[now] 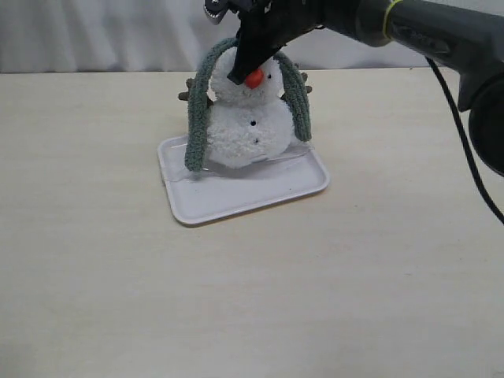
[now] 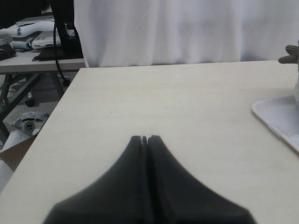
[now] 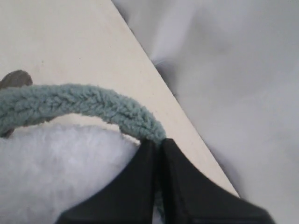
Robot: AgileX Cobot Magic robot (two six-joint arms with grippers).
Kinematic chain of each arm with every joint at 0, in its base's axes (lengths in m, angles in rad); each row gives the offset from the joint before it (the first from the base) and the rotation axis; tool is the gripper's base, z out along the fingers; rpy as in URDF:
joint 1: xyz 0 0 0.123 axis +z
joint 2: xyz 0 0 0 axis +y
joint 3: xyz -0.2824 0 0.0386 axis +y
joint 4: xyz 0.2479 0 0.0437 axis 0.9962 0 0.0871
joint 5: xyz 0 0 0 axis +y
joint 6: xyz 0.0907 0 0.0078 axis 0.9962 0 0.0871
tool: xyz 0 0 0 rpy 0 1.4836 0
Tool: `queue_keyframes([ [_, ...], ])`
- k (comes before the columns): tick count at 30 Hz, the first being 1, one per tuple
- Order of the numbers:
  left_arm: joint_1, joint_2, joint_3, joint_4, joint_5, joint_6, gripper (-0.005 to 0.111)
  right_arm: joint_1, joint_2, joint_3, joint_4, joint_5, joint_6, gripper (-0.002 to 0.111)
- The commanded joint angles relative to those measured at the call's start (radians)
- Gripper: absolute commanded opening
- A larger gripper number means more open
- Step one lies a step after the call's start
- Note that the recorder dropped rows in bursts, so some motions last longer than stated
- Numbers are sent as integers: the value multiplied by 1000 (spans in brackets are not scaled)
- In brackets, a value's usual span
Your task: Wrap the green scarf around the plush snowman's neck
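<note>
no text, label, brand, number or sign can be read in any of the views.

Cameras: one wide, two wrist

Exterior view: raised, front-on, mid-range, looking down across table (image 1: 94, 276); white tray (image 1: 236, 201) upper centre. Left wrist view: low, skims tabletop toward curtain (image 2: 187, 32), shares only tray corner and snowman's edge. Right wrist view: very close on green scarf (image 3: 84, 105), plush snowman (image 3: 60, 172).
</note>
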Motion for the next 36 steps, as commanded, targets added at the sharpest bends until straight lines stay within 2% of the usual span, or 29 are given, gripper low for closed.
queue_keyframes([
  [1, -1, -2, 3, 1, -11, 1, 0, 1, 0, -3, -55, 66, 4, 4],
  [7, -1, -2, 3, 1, -11, 1, 0, 1, 0, -3, -152, 178, 4, 4],
  [11, -1, -2, 3, 1, -11, 1, 0, 1, -13, -8, -145, 222, 4, 5],
  [13, -1, -2, 3, 1, -11, 1, 0, 1, -27, -8, -111, 222, 4, 10],
  [20, -1, -2, 3, 1, -11, 1, 0, 1, -95, -8, -58, 237, 26, 37],
  [24, -1, -2, 3, 1, -11, 1, 0, 1, -129, -8, -58, 258, 95, 44],
  [32, -1, -2, 3, 1, -11, 1, 0, 1, -162, -8, -58, 366, 170, 45],
  [36, -1, -2, 3, 1, -11, 1, 0, -31, -166, -8, -60, 369, 394, 45],
])
